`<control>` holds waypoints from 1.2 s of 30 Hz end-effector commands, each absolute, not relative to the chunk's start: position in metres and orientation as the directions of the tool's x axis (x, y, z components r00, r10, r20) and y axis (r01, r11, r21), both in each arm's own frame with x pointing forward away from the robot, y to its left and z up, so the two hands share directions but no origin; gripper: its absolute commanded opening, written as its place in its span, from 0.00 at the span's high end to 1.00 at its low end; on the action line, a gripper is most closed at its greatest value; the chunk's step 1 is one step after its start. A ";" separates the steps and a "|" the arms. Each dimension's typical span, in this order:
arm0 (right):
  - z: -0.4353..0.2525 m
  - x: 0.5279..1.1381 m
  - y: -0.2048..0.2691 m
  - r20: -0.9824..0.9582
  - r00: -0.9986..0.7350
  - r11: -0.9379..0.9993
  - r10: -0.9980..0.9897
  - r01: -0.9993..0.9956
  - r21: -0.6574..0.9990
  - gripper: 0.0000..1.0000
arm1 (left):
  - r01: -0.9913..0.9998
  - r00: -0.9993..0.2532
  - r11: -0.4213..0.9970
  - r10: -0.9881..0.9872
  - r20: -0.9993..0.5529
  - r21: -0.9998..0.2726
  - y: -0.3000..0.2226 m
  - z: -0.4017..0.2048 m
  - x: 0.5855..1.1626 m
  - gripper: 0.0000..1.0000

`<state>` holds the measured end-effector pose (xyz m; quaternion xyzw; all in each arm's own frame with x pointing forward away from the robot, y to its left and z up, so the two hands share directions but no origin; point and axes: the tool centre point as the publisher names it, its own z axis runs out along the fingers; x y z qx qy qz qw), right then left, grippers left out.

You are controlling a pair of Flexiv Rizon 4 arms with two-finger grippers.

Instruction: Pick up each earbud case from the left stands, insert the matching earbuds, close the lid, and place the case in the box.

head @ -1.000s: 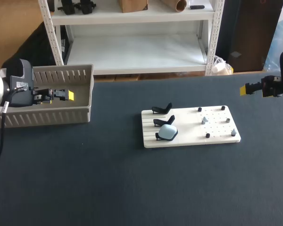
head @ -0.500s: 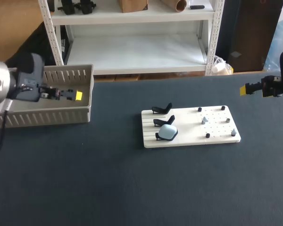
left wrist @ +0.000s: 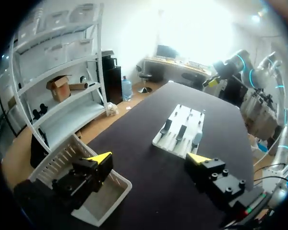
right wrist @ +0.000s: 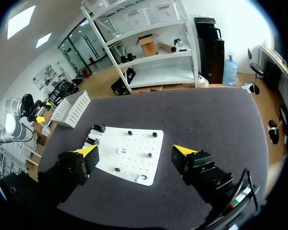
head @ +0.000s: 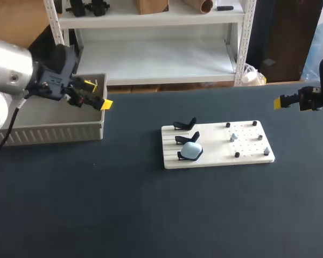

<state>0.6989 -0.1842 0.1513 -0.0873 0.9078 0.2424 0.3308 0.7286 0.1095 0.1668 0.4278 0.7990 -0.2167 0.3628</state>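
A white board (head: 218,145) lies mid-table with three black stands along its left side. A pale blue earbud case (head: 191,151) rests on the nearest stand; the other two stands (head: 185,124) are bare. Small earbuds (head: 233,137) and black pegs dot the board's right half. My left gripper (head: 97,94) hangs open and empty over the right end of the grey box (head: 48,128). Its wrist view shows the open gripper (left wrist: 149,158), the box (left wrist: 103,196) under one finger, and the board (left wrist: 175,143) ahead. My right gripper (head: 280,102) is open and empty, at the far right, high over the table.
In the right wrist view the board lies ahead of the right gripper (right wrist: 134,151), with the box (right wrist: 69,109) far beyond it. Bare dark tabletop (head: 151,215) surrounds the board and lies between it and the box.
My left gripper has risen out of the grey box and swung right, to above the box's right end. The right arm has stayed put.
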 end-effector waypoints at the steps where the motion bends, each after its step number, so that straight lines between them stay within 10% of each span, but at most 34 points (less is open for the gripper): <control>1: 0.151 0.700 -0.185 -0.643 -0.766 0.864 0.000 -0.323 0.386 0.00 | 0.886 -0.307 0.464 0.595 -0.742 0.005 0.087 0.164 0.746 0.00; 36: 0.151 0.700 -0.185 -0.643 -0.766 0.864 0.000 -0.323 0.386 0.00 | 0.983 -0.118 0.183 0.619 -0.777 -0.004 -0.018 0.072 0.681 0.00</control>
